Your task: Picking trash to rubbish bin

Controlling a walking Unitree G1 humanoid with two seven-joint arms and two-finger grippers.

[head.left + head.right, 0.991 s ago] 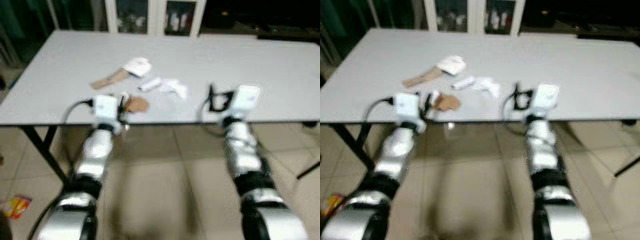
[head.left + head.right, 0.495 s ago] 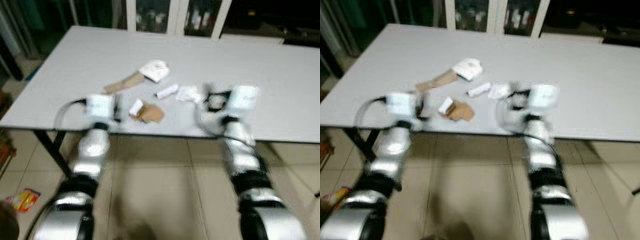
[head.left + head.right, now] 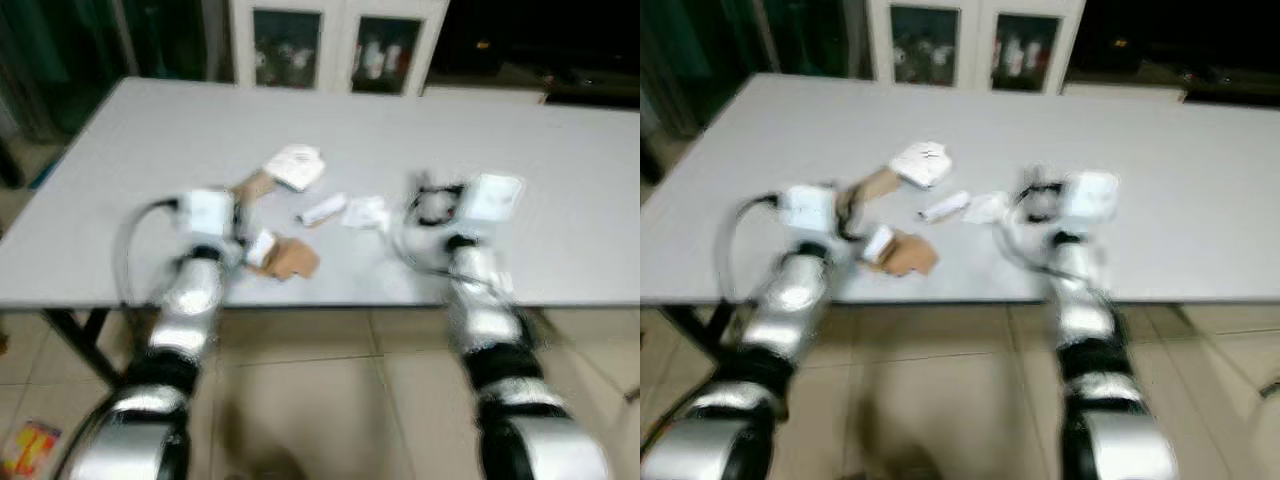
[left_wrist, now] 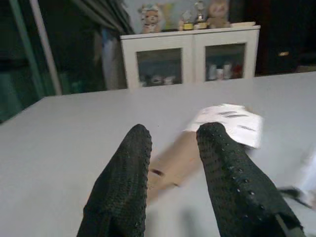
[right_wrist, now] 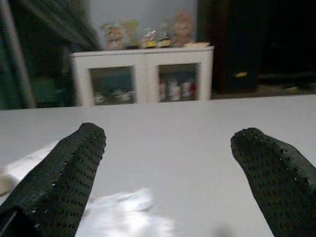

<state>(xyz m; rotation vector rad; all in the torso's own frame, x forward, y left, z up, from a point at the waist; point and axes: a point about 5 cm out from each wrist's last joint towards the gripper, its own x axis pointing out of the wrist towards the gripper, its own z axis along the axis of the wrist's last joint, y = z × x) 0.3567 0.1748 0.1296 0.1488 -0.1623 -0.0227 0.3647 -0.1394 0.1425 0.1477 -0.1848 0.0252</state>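
Observation:
Trash lies in a cluster on the grey table [image 3: 120, 260]: a white crumpled paper [image 3: 295, 165], a brown cardboard strip [image 3: 255, 186], a small white roll [image 3: 322, 210], a white tissue [image 3: 366, 212] and a brown paper scrap [image 3: 294, 260] with a small white piece [image 3: 262, 247] beside it. My left gripper [image 3: 238, 218] hovers over the front edge just left of the scrap; in the left wrist view its fingers [image 4: 133, 163] stand a little apart with nothing between, pointing at the cardboard strip [image 4: 175, 160] and white paper [image 4: 229, 121]. My right gripper [image 5: 168, 138] is wide open, right of the tissue [image 5: 123, 205].
A white cabinet [image 3: 330, 45] with glass doors stands behind the table. A dark table leg [image 3: 80, 335] goes down at the left. A colourful packet [image 3: 30, 445] lies on the tiled floor by my left side. The pictures are blurred.
The camera has shifted and the table sits nearer. Both grippers now reach over the table's front edge, with the left one close beside the brown scrap.

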